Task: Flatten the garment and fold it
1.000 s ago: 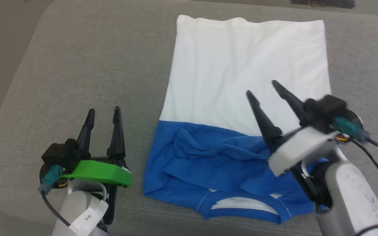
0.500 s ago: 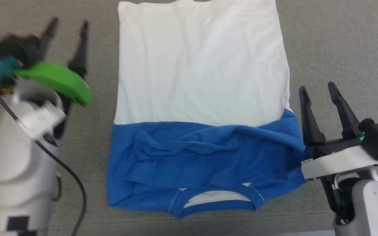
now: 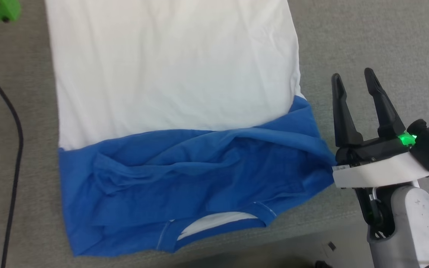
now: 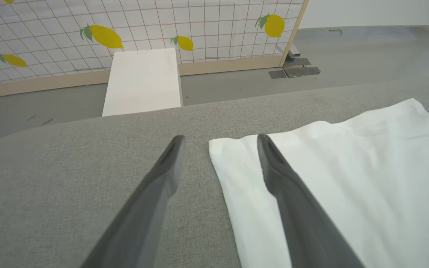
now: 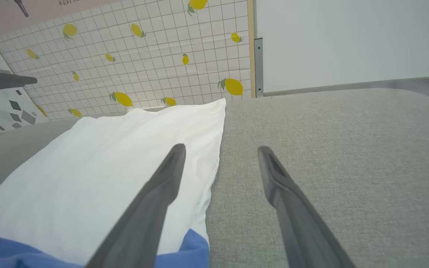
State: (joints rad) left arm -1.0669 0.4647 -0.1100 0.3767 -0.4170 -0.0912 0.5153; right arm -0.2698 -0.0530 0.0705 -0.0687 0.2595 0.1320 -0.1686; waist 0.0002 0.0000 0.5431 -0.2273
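A: Where's the garment (image 3: 169,74)?

B: Flat on the grey cushion (image 3: 367,37). The white body is spread away from the robot. Blue sleeves are folded in across the near end, v. rumpled. Neckband sits at the near edge w/ a strip of white in the opening.

A: R gripper (image 3: 352,73)?

B: Just beside the garment's right edge, level w/ the blue sleeve. Fingers apart, nothing btwn them, pointing along the cloth's side.

A: L gripper (image 4: 221,137)?

B: Fingers apart too, empty. In its wrist view it's at a far white corner, w/ one finger over bare cushion and the other over the white cloth. Can't tell if it touches.

A: Anything else?

B: Black cable (image 3: 13,149) hangs by the left arm. Beyond the cushion there's a lemon-print wall (image 4: 102,35) and a white block (image 4: 142,82) on the floor.
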